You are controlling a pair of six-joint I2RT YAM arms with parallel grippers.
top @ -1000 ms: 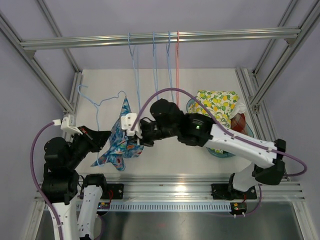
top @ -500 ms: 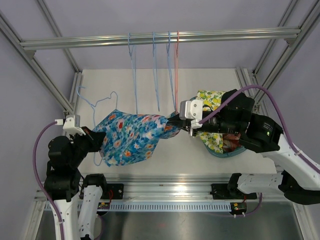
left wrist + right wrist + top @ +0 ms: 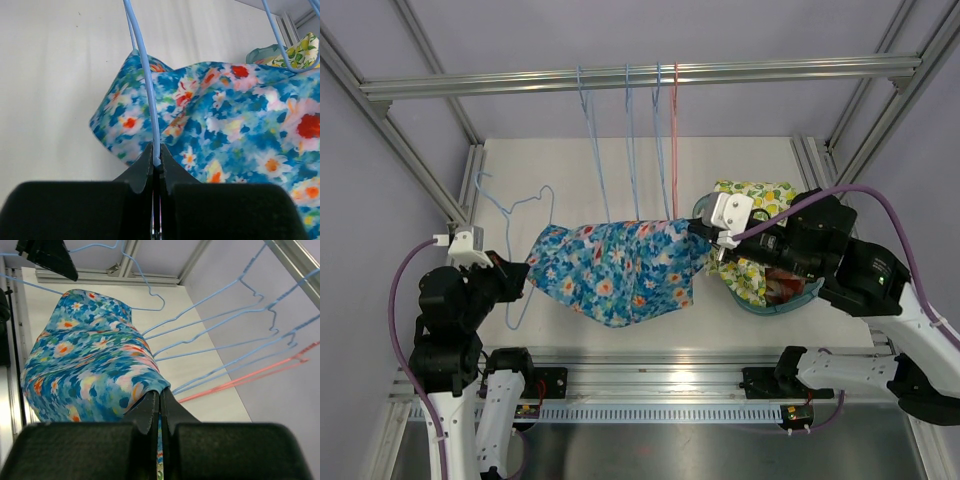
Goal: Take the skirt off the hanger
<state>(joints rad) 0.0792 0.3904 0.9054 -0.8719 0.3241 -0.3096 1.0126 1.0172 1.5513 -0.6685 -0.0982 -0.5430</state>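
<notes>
The skirt (image 3: 620,270), blue with a flower print, hangs stretched out above the white counter (image 3: 720,160) between the two hands. The right hand (image 3: 712,245) is closed on the skirt's right edge, the cloth pinched between its black fingers, as the right wrist view shows. The left hand (image 3: 156,160) is closed on the thin wire of a light blue hanger (image 3: 149,90), and the wire runs up out of its fingertips across the skirt's left end. That end lies against the hanger; I cannot tell whether the cloth is still threaded on it. The middle of the skirt sags lower than its two held ends. Behind it, several more blue hangers (image 3: 630,140) and one pink hanger (image 3: 674,140) hang from the metal rail (image 3: 520,82) overhead. Under the right arm sits a teal bowl (image 3: 760,303) with a lemon-print cloth (image 3: 760,200) in it.
</notes>
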